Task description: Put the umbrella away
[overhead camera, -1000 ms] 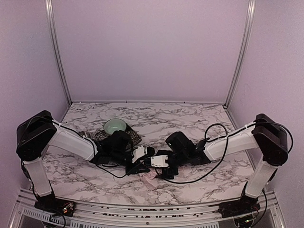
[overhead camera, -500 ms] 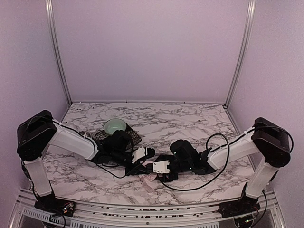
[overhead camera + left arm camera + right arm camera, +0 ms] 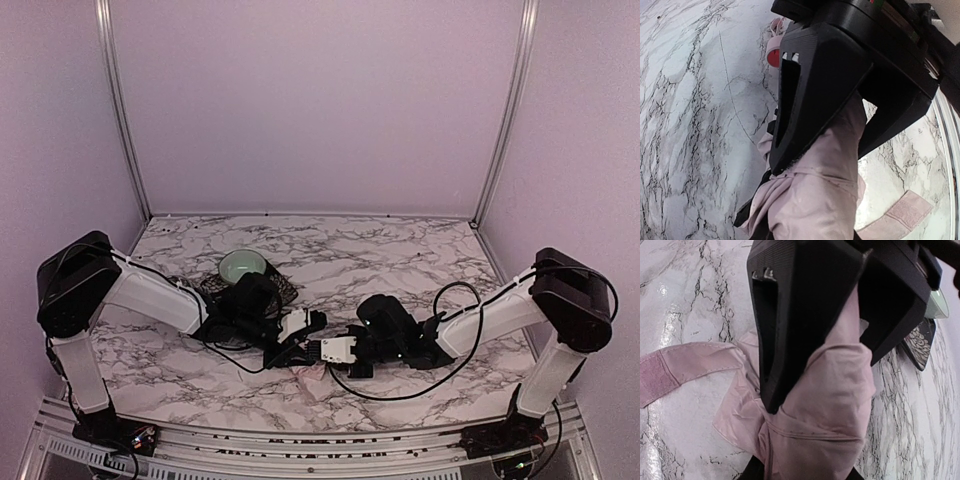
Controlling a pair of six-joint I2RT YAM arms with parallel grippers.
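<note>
Near the front middle of the tabletop (image 3: 420, 250), the umbrella (image 3: 815, 195) is held bunched low, its pink fabric clenched by the left gripper (image 3: 820, 150) and the right gripper (image 3: 822, 380), evidently so the folds can be gathered for stowing.
</note>
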